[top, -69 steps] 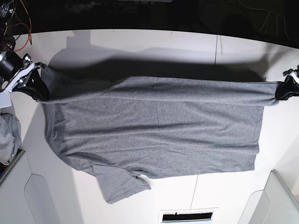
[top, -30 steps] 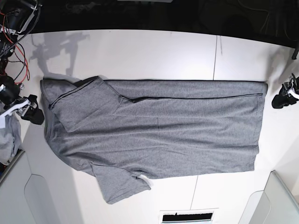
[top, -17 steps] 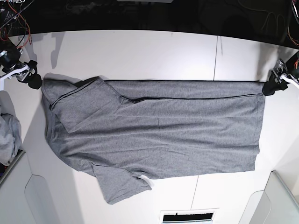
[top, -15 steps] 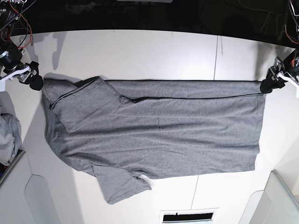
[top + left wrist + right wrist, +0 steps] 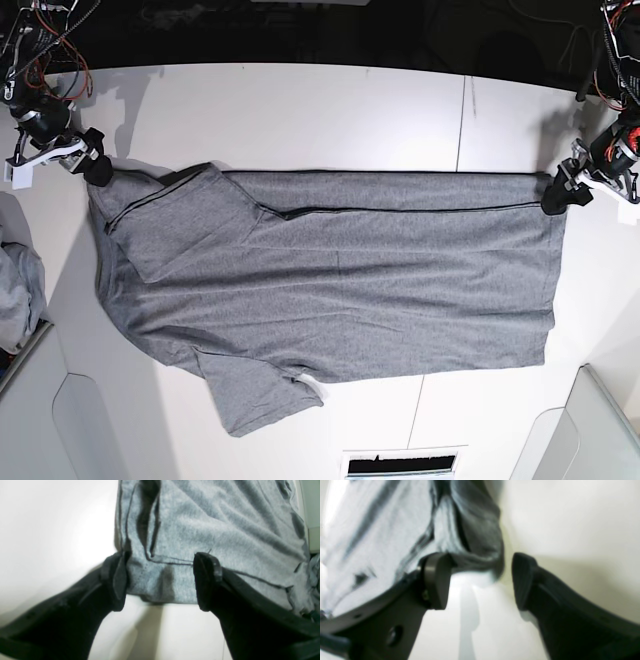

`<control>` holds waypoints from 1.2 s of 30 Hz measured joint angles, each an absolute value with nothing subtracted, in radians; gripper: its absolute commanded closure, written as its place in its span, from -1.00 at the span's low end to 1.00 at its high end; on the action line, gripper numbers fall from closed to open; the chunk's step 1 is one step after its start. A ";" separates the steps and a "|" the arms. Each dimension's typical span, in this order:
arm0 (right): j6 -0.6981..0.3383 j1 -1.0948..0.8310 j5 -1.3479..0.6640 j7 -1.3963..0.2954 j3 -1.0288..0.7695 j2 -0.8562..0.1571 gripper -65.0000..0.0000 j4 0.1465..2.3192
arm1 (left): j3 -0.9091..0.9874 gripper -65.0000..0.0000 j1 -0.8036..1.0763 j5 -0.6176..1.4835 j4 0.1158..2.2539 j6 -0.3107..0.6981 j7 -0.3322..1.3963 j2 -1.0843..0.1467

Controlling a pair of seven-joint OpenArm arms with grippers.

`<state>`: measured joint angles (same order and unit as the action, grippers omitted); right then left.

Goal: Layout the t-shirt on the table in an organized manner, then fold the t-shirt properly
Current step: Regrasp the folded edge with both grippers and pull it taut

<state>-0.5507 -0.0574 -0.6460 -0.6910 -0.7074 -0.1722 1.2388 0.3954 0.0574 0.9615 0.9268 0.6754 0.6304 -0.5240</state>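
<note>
The grey t-shirt (image 5: 340,280) lies spread on the white table (image 5: 300,110), collar end to the left, its far edge folded over along a dark crease. One sleeve sticks out at the near left. My left gripper (image 5: 555,197) is at the shirt's far right corner. In the left wrist view the left gripper (image 5: 161,582) is open, its fingers (image 5: 207,580) straddling the hem of the t-shirt (image 5: 212,517). My right gripper (image 5: 97,170) is at the far left corner. In the blurred right wrist view it (image 5: 478,580) is open around a bunched shirt corner (image 5: 475,542).
A lighter grey garment heap (image 5: 18,290) lies at the left edge. White bins stand at the near left (image 5: 60,420) and near right (image 5: 600,430). A thin dark seam (image 5: 462,120) crosses the table. A slotted opening (image 5: 400,463) sits at the front edge.
Both grippers have come in from beside the shirt to its two far corners, and their jaws have widened. The shirt itself lies as it did a second ago.
</note>
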 measured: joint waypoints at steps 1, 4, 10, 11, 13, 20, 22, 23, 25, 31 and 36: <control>-0.551 -0.039 -0.651 -0.688 -0.708 -0.171 -0.19 1.216 | 0.395 -0.30 0.057 0.961 0.927 0.670 0.630 -0.524; -0.551 0.016 -0.654 -0.676 -0.708 -0.171 -0.19 1.154 | 0.396 -0.30 0.057 0.957 0.927 0.670 0.630 -0.523; -0.550 0.062 -0.648 -0.683 -0.709 -0.140 -0.18 1.140 | 0.395 0.05 0.057 0.936 0.927 0.668 0.607 -0.515; -0.550 0.068 -0.651 -0.685 -0.708 -0.132 -0.18 1.139 | 0.395 0.24 0.057 0.930 0.927 0.661 0.604 -0.514; -0.550 0.081 -0.654 -0.689 -0.706 -0.116 -0.04 1.139 | 0.395 0.60 0.058 0.923 0.925 0.659 0.604 -0.512; -0.550 0.109 -0.654 -0.683 -0.705 -0.100 1.00 1.138 | 0.393 1.00 0.058 0.921 0.923 0.663 0.601 -0.508; -0.551 0.109 -0.659 -0.684 -0.705 -0.102 1.00 1.139 | 0.392 1.00 0.058 0.943 0.923 0.678 0.603 -0.515; -0.554 0.109 -0.659 -0.695 -0.705 -0.103 1.00 1.142 | 0.392 1.00 0.059 0.965 0.925 0.679 0.617 -0.523; -0.557 0.104 -0.676 -0.766 -0.706 -0.105 1.00 1.163 | 0.392 1.00 0.067 1.037 0.940 0.682 0.684 -0.551; -0.572 0.000 -0.765 -0.839 -0.706 -0.144 1.00 1.310 | 0.392 1.00 0.150 1.139 1.029 0.685 0.758 -0.627; -0.572 -0.120 -0.782 -0.847 -0.705 -0.183 1.00 1.404 | 0.388 1.00 0.278 1.172 1.143 0.687 0.779 -0.656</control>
